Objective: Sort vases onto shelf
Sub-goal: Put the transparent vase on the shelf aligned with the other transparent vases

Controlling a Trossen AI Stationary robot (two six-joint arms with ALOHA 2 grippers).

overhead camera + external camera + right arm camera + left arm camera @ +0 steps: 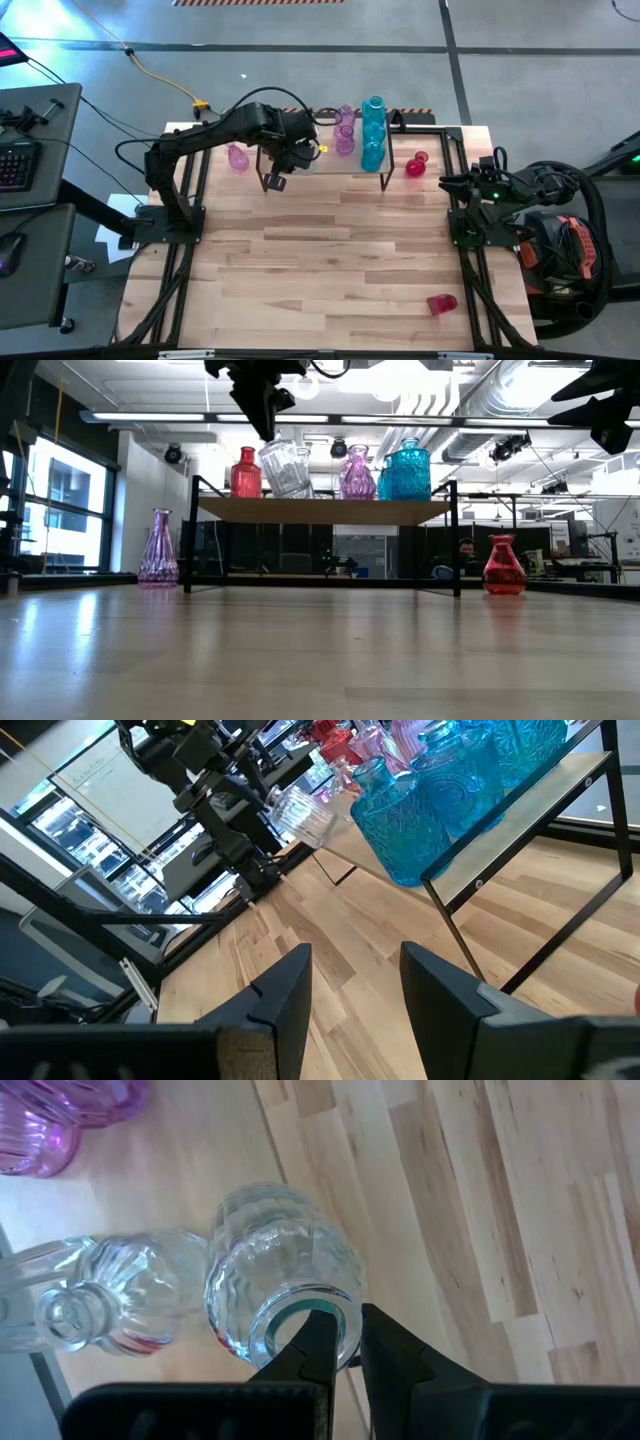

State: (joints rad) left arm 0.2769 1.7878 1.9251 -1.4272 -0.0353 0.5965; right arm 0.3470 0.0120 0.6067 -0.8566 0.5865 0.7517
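Nearest, one red vase (441, 302) lies tipped on the tabletop (320, 270), well short of the shelf (350, 160); a red one (417, 164) and a pink one (237, 157) flank the shelf, unsorted. Left hand (345, 1342) is clamped on the clear vase's (284, 468) rim, tilted over the shelf's left part. Blue, pink and red look shelved; right hand (355, 985) idles apart by the right edge.
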